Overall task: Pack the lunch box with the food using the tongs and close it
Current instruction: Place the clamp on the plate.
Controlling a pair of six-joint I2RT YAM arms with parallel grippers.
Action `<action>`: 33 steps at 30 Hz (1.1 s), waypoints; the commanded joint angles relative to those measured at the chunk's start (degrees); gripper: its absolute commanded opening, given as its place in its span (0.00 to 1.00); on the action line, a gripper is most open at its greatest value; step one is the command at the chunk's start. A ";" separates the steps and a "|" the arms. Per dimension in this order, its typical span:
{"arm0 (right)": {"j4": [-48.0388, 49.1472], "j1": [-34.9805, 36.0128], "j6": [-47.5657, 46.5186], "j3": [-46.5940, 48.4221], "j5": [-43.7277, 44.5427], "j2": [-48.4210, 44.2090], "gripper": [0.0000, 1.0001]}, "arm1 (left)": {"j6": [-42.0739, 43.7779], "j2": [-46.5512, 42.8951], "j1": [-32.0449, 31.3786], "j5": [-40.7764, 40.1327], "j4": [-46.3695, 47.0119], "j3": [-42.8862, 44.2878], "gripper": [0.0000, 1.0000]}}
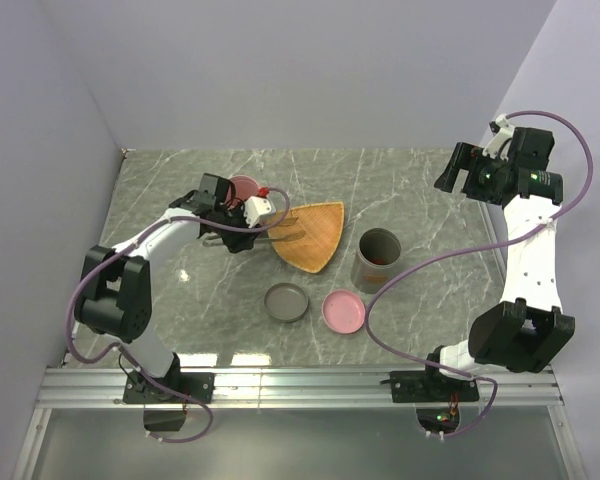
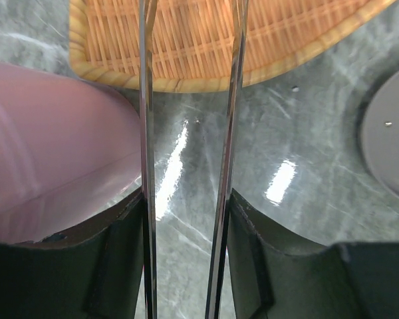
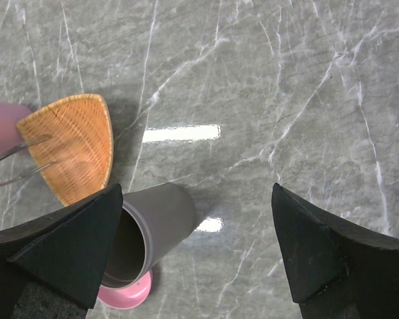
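My left gripper is shut on the tongs, its fingers pressing both thin arms from outside. The tongs reach out over the edge of the woven orange plate, with a gap between their two arms. The plate shows no food on it. The tall grey lunch box canister stands upright to the right of the plate, with a reddish bit inside. A pink container stands right beside the left gripper. My right gripper hangs open over the far right, holding nothing.
A grey lid and a pink lid lie flat in front of the plate. In the right wrist view the canister and the pink lid sit at lower left. Walls close in the table on the left and at the back.
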 commanded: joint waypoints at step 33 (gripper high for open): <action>0.23 -0.25 -0.73 0.77 0.24 -0.26 1.00 | 4.28 5.49 -1.01 -8.04 -1.64 1.26 0.93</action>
